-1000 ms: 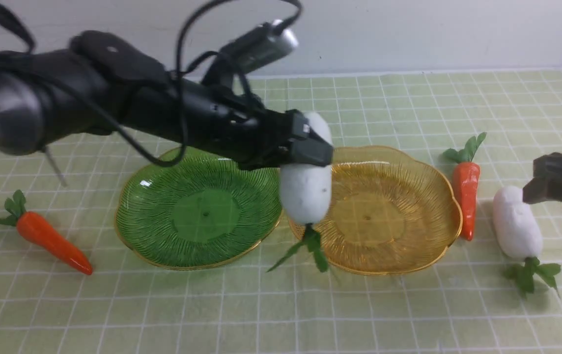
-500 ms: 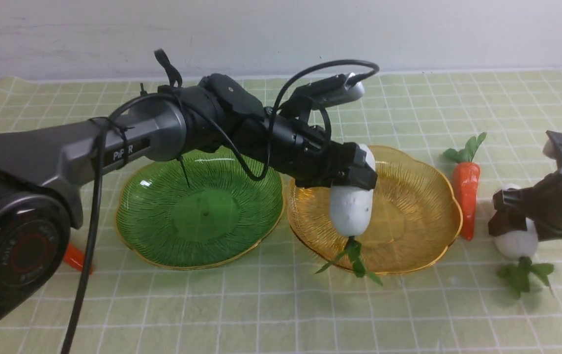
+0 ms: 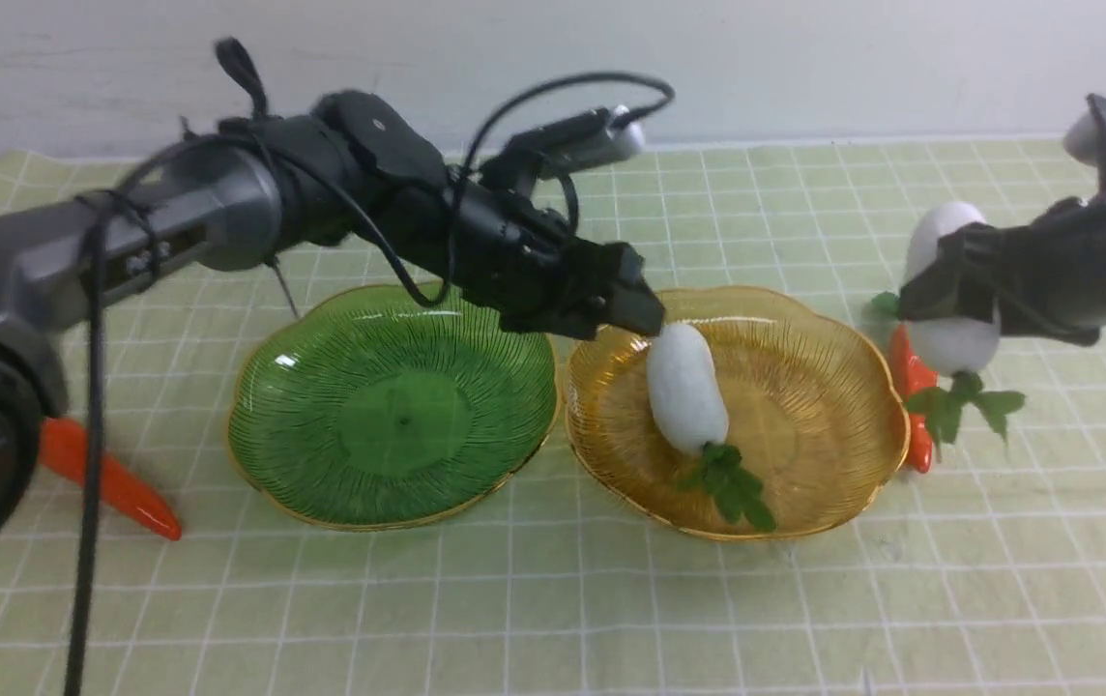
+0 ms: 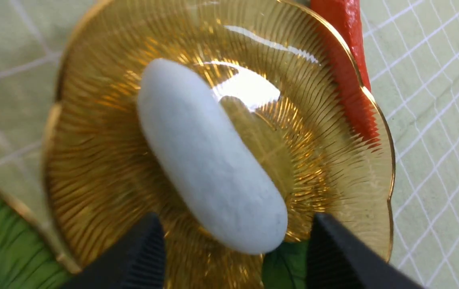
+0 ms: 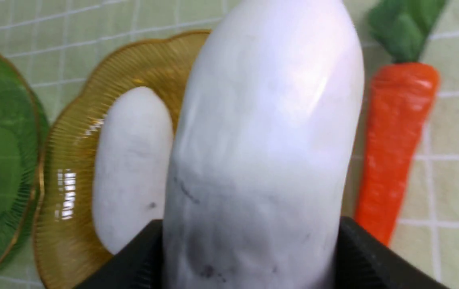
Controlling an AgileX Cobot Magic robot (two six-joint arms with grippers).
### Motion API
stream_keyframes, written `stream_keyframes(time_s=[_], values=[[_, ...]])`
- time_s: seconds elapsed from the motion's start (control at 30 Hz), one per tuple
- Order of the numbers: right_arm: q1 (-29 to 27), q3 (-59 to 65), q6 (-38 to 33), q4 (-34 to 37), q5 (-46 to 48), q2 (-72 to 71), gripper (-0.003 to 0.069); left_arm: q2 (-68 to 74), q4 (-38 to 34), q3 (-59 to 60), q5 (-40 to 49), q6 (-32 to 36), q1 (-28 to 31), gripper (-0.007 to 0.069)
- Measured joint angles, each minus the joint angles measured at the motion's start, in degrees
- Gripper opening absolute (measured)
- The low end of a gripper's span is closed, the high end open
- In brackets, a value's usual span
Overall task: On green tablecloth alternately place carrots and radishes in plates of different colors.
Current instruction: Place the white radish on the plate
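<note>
Left pincer (image 3: 648,321) gapes over plated radish (image 3: 685,391); right pincer (image 5: 249,245) clamps lifted radish (image 3: 949,343), half-hiding 1 carrot (image 3: 917,447).

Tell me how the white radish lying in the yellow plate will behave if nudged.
The radish is rounded and smooth, so it would probably roll, though the yellow plate's dished sides may contain it. It looks rigid, not squashy; its leaves seem limper.

The amber plate (image 4: 105,132) is translucent ribbed plastic, glossy, gold-rimmed; the green plate (image 3: 321,387) alike. The plated radish (image 4: 209,168) is matt, faintly grainy. The carrot (image 5: 394,140) is glossy. The tablecloth (image 3: 553,599) appears matt cloth.
</note>
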Motion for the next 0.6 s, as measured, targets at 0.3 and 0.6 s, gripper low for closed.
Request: stream_keyframes(time_s=[0.3,0.6], values=[[5.09,-8.1,-0.26,0.74,0.33,10.0,0.0454,-14.74,24.85,0.19,13.67,-15.78,13.89,-0.0003],[5.09,-10.92,-0.02,-1.69,0.89,14.25,0.059,-24.46,34.42,14.13,15.76,-27.53,29.74,-0.0008]])
